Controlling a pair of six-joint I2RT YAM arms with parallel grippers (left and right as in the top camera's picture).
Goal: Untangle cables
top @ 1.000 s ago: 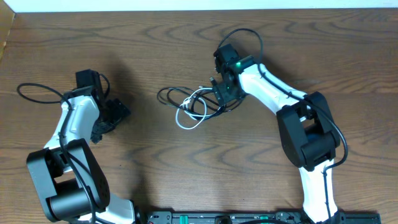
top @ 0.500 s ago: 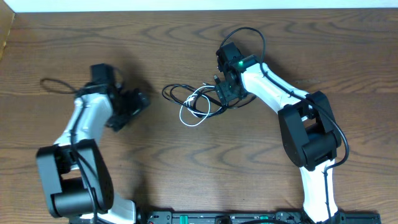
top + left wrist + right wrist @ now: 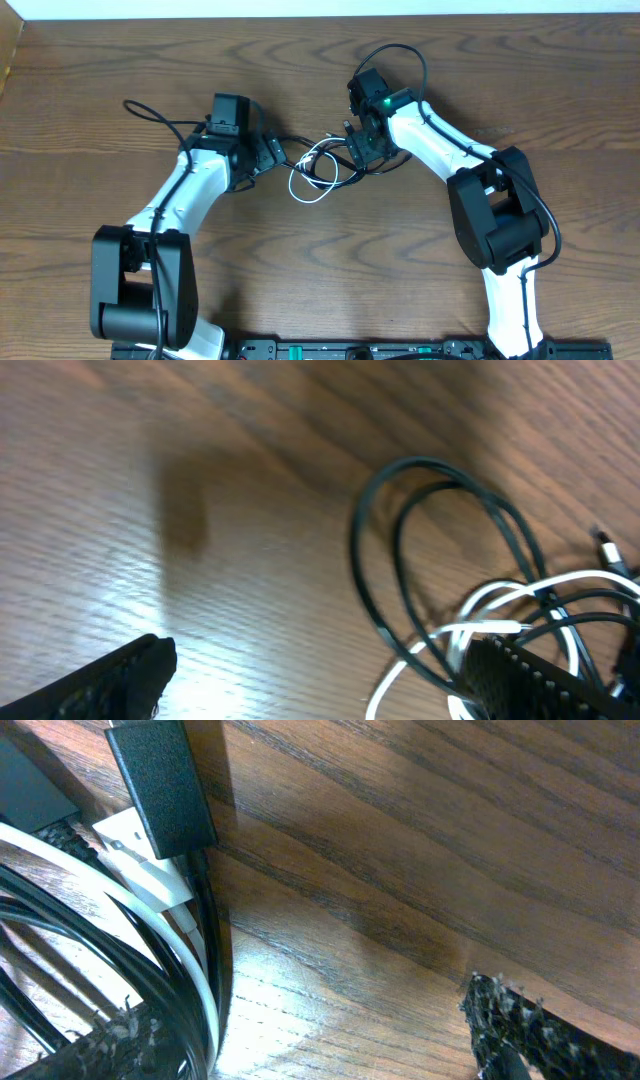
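1. Closest to me, along the near edge of the worktop [image 3: 300, 290], the two arm bases stand well apart, and each arm reaches in toward the middle.
2. The cables [image 3: 318, 168] lie in a single knot about mid-worktop, a little toward the far edge, between the two end effectors.
3. The left end effector [image 3: 266, 156] sits over the left fringe of that knot. Its jaws are spread wide and hold nothing. One finger [image 3: 110, 680] is over bare wood and the other is over the bundle.
4. In the knot, the white cable [image 3: 490, 626] bulges in a loop toward the near edge. The black cable [image 3: 357, 550] fans out in loops toward the left edge, crossing the white one.
5. The right end effector [image 3: 358, 152] is at the knot's right side, also open, with bare wood filling the gap between its jaws. Strands run just beside one finger [image 3: 100, 1055], but I cannot tell whether they touch it.
6. A black plug [image 3: 160, 785] lies there with a white plug [image 3: 140, 865] right against it.
7. Farthest off, a thicker black wire [image 3: 400, 48] arcs from the right arm toward the far edge.
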